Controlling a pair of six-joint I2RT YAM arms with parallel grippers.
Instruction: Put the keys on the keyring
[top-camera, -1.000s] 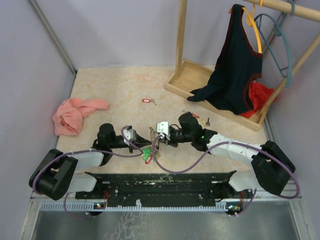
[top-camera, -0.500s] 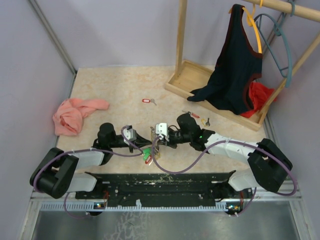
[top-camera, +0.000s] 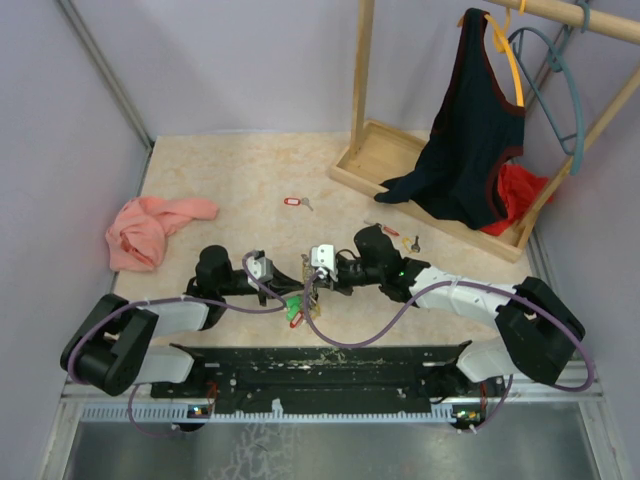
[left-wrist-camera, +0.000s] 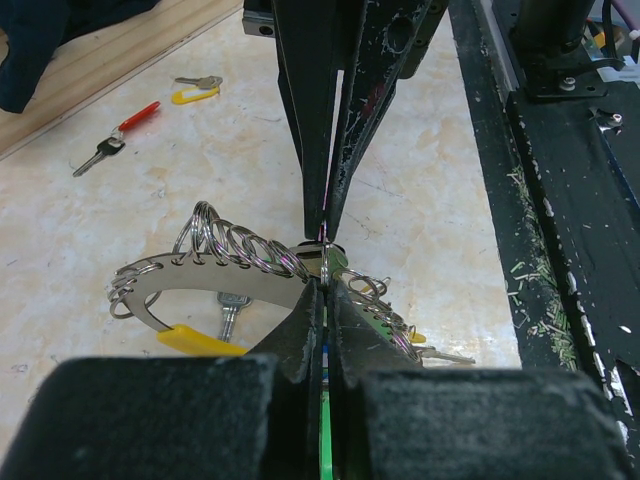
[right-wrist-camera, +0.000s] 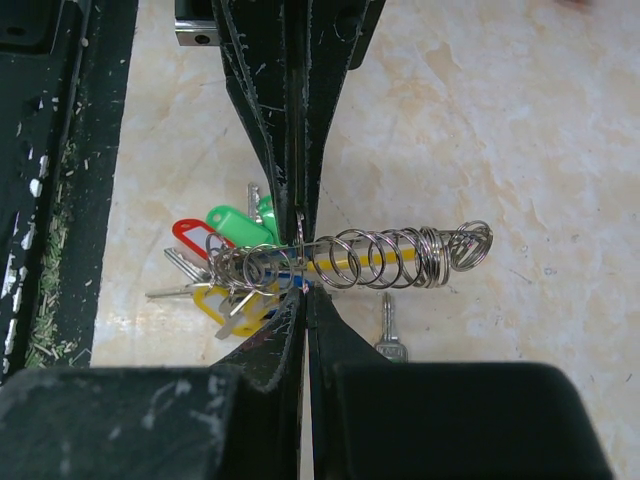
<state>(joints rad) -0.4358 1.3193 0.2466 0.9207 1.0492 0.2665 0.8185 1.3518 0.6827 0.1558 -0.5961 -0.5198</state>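
Note:
The keyring (left-wrist-camera: 225, 275) is a curved silvery band strung with several small split rings; it also shows in the right wrist view (right-wrist-camera: 390, 255) and the top view (top-camera: 305, 292). Green (right-wrist-camera: 235, 222), red (right-wrist-camera: 190, 235) and yellow (right-wrist-camera: 215, 305) tagged keys hang from it. My left gripper (left-wrist-camera: 322, 285) is shut with a thin metal ring between its fingers, tips at the ring. My right gripper (right-wrist-camera: 303, 295) faces it, shut on the keyring's edge. They meet tip to tip well above the table (top-camera: 230, 180). Loose keys lie apart: a red-tagged one (top-camera: 292, 202), a red one (left-wrist-camera: 120, 135) and a yellow one (left-wrist-camera: 195, 92).
A pink cloth (top-camera: 150, 228) lies at the left. A wooden rack (top-camera: 395, 160) at the back right holds a dark garment (top-camera: 465, 130) and a teal hanger (top-camera: 560, 90). A black rail (top-camera: 320, 365) runs along the near edge.
My right gripper has shifted slightly left toward the left gripper over the last second. The keyring and left gripper have stayed in place.

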